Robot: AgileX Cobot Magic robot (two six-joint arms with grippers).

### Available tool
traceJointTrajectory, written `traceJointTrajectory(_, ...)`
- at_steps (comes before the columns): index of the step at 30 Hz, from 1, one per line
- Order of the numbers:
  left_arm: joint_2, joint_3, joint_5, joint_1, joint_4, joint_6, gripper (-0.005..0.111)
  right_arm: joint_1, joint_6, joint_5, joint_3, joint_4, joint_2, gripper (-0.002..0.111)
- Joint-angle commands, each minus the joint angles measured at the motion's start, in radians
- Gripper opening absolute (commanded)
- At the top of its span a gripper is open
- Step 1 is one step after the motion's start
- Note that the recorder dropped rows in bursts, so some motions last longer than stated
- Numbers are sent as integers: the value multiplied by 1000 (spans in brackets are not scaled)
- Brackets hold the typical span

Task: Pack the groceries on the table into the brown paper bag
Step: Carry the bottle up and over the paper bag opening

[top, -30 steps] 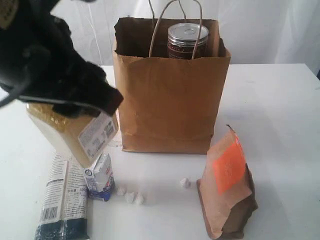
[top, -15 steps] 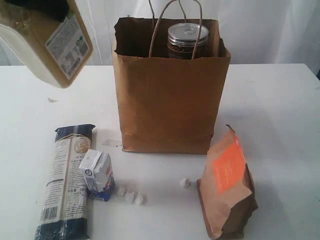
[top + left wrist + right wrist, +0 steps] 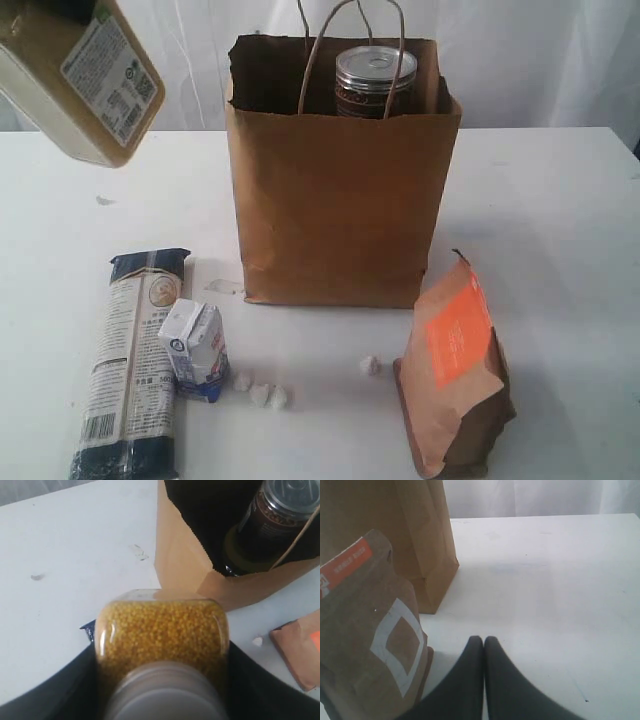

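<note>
The yellow-grain jar (image 3: pixel 80 85) hangs tilted high at the upper left, well above the table (image 3: pixel 560 220). My left gripper (image 3: pixel 162 680) holds this jar (image 3: pixel 162 635), black fingers (image 3: pixel 50 690) on both sides and the white cap nearest the camera. The brown paper bag (image 3: pixel 340 190) stands upright in the middle with the silver-topped tin (image 3: pixel 375 80) inside. The dark-blue pasta packet (image 3: pixel 130 370) and small white carton (image 3: pixel 198 350) lie front left. The brown pouch (image 3: pixel 455 375) with orange label stands front right. My right gripper (image 3: pixel 484 641) is shut and empty beside the pouch (image 3: pixel 370 640).
Small white crumpled scraps (image 3: pixel 262 394) lie on the table in front of the bag, and one more scrap (image 3: pixel 370 365) sits near the pouch. A white curtain hangs behind the table. The bag's cord handles (image 3: pixel 350 40) stand up over its mouth.
The left arm has lifted the yellow-grain jar from low beside the bag up to the upper left, uncovering the pasta packet. Nothing else has moved.
</note>
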Motion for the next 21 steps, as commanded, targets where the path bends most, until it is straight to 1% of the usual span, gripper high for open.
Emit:
traceJointTrajectory(1, 13, -17, -121, 55, -122, 60, 0, -6, 0, -3, 5, -4, -5, 0)
traceJointTrajectory(4, 29, -17, -171, 94, -204, 99, 0, -6, 0, -3, 5, -4, -5, 0)
traceJointTrajectory(6, 42, -17, -197, 120, -284, 143, 0, -6, 0, -3, 5, -4, -5, 0)
traceJointTrajectory(9, 54, -17, -225, 144, -371, 201, 0, -6, 0, -3, 5, -4, -5, 0)
traceJointTrajectory(13, 71, -50, -235, 150, -374, 206, 0, -6, 0, -3, 5, -4, -5, 0)
traceJointTrajectory(16, 92, -106, -237, 150, -359, 206, 0, -6, 0, -3, 5, -4, -5, 0)
traceJointTrajectory(21, 160, -200, -199, 150, -359, 184, 0, -6, 0, -3, 5, -4, -5, 0)
